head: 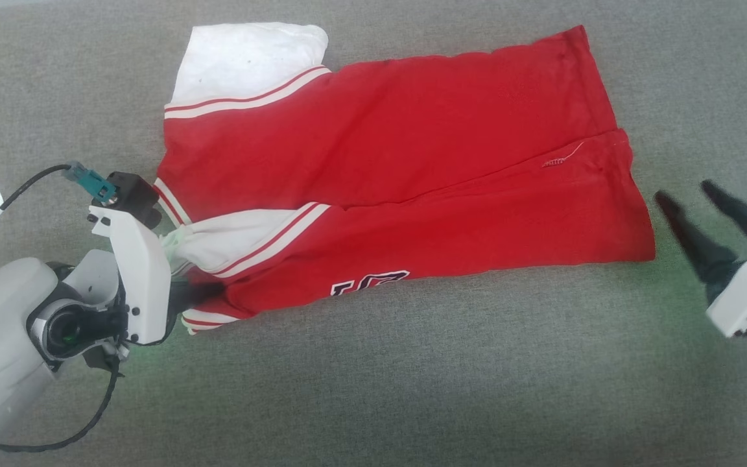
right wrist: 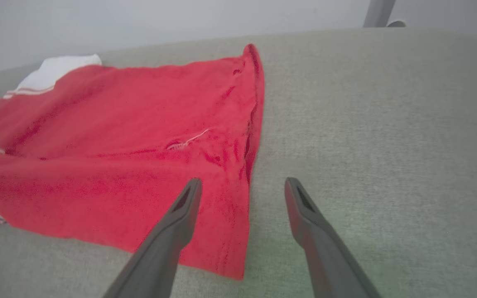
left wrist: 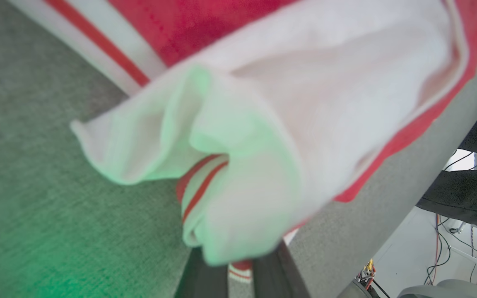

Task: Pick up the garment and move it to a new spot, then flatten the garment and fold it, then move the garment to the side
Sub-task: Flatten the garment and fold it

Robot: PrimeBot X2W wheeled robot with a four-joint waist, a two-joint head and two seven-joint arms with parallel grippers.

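- left claw pinched shut on white sleeve of garment, which lies folded lengthwise on grey cloth surface
- right claw open, just beside hem
- suggest: grip hem corner, lift both ends evenly, keep cloth taut

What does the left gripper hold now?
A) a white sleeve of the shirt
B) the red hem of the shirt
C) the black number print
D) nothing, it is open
A: the left gripper is shut on the bunched white sleeve of the shirt.
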